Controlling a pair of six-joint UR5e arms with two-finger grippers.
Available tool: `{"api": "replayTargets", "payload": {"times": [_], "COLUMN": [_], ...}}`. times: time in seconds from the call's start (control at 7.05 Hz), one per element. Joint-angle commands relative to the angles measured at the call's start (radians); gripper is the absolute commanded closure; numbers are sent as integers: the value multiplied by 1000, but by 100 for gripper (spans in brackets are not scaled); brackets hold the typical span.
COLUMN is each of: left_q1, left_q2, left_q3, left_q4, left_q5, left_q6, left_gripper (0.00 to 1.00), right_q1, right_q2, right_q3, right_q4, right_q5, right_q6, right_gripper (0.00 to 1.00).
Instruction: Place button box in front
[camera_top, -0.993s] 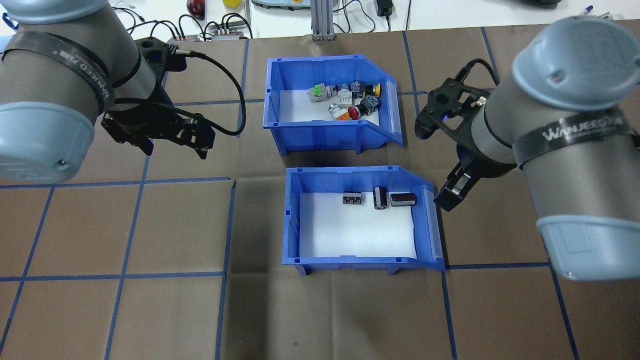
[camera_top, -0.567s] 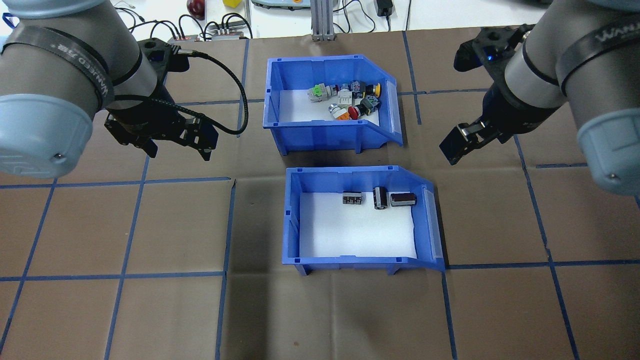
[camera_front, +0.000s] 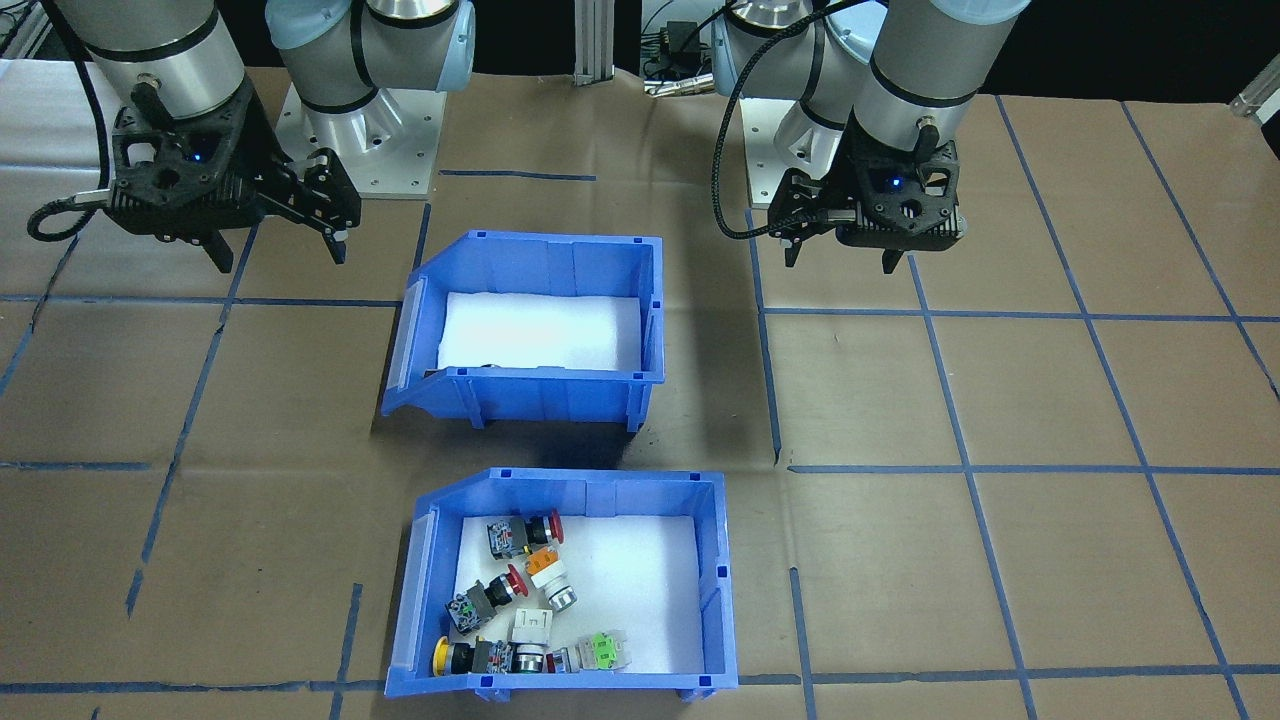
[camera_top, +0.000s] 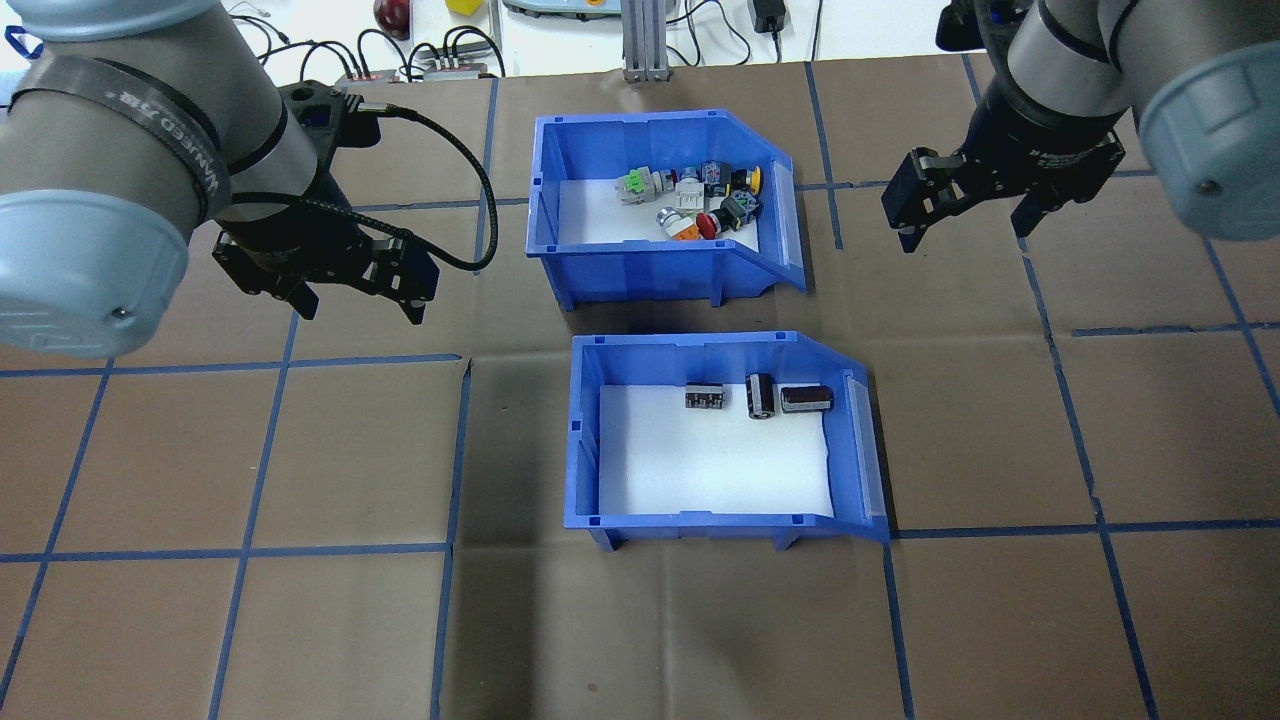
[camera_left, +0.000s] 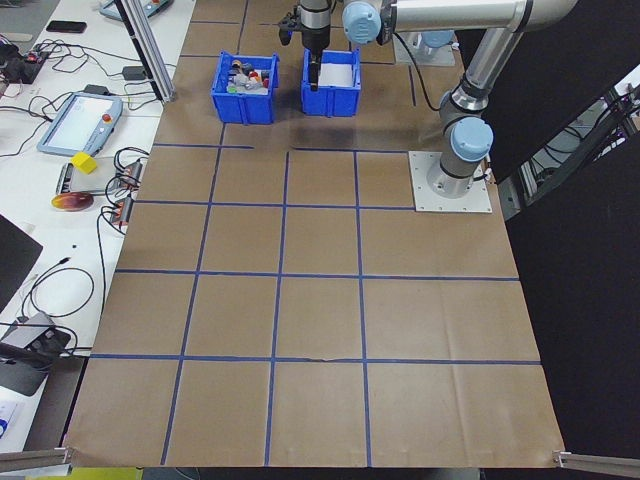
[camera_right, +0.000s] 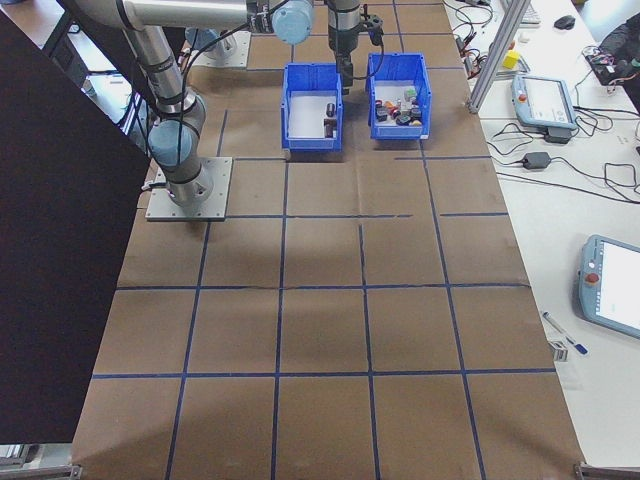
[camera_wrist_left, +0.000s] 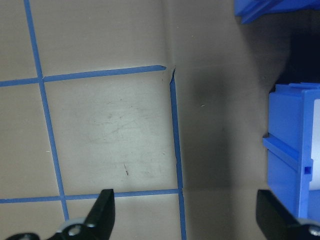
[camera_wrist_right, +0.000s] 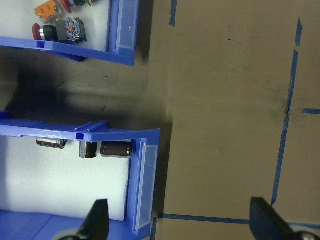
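Both my hands hang open and empty over the bench.

In the overhead view the button box sits at 12 o'clock from the second bin, on the bench. My left hand hovers at its 9 o'clock, my right hand at 3 o'clock, neither touching.

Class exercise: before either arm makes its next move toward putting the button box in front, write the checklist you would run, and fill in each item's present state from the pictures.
1. Left hand open and holding nothing: ok.
2. Right hand open and holding nothing: ok.
3. Button box identified, coloured switches lying inside: ok.
4. Button box upright on the table: ok.
5. Button box free of both hands: ok, neither touches it.
6. Front spot free: not ok, the cylinder bin sits nearer the robot there.
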Motion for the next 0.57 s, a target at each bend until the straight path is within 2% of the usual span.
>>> {"api": "replayTargets", "payload": {"times": [0.0, 0.14, 0.43], "left_q1": [0, 0, 0], "left_q2": [0, 0, 0], "left_q3": [-3, -2, 1], "left_q4": [0, 2, 5], "left_q5": [0, -2, 0], "left_q6": [0, -2, -7], "left_gripper": [0, 0, 0], "right_q1": [17, 30, 30], "right_q2": [8, 4, 2], "right_q3": [-18, -18, -18], "right_q4": [28, 28, 26], "right_q5": [10, 29, 17], "right_q6": [63, 64, 64], "right_gripper": [0, 0, 0]}}
